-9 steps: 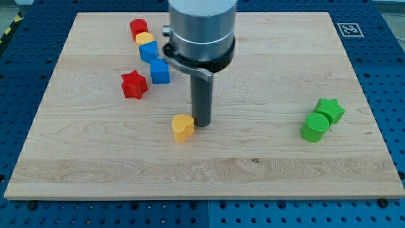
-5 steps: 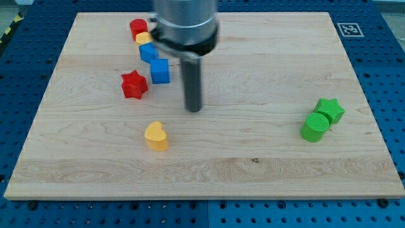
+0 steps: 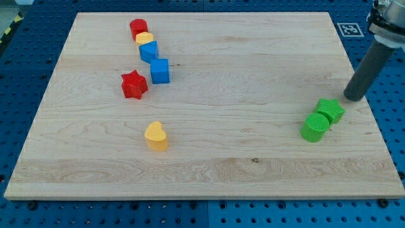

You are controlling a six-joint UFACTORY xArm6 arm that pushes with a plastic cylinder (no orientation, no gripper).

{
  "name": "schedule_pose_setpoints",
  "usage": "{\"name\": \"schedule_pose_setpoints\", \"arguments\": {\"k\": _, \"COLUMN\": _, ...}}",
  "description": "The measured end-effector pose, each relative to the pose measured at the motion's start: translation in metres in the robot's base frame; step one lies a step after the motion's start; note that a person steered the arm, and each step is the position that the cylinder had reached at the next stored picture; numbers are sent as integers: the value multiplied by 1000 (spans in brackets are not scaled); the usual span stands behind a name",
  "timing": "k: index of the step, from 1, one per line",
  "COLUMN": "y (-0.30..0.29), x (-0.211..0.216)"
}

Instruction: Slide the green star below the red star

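The green star [image 3: 331, 109] lies at the view's right, touching a green cylinder [image 3: 314, 126] at its lower left. The red star [image 3: 133, 84] lies far off at the view's left. My tip [image 3: 352, 97] is at the right edge of the board, just up and right of the green star, a small gap apart from it.
A yellow heart [image 3: 155, 135] lies below and right of the red star. A blue cube [image 3: 159, 71] sits right of the red star, with another blue block [image 3: 149, 51], a yellow block [image 3: 145, 38] and a red block [image 3: 138, 28] in a line above it.
My tip moved from the board's middle, where it had pushed the yellow heart down and left, across to the right edge beside the green star. The heart now rests still.
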State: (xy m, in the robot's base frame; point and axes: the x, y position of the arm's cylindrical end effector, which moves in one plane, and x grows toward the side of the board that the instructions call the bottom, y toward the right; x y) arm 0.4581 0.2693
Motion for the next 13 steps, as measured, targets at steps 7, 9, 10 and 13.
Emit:
{"name": "schedule_pose_setpoints", "arguments": {"k": 7, "y": -144, "x": 31}}
{"name": "schedule_pose_setpoints", "arguments": {"k": 9, "y": -129, "x": 59}}
{"name": "schedule_pose_setpoints", "arguments": {"k": 10, "y": -163, "x": 59}}
{"name": "schedule_pose_setpoints", "arguments": {"k": 13, "y": -206, "x": 60}}
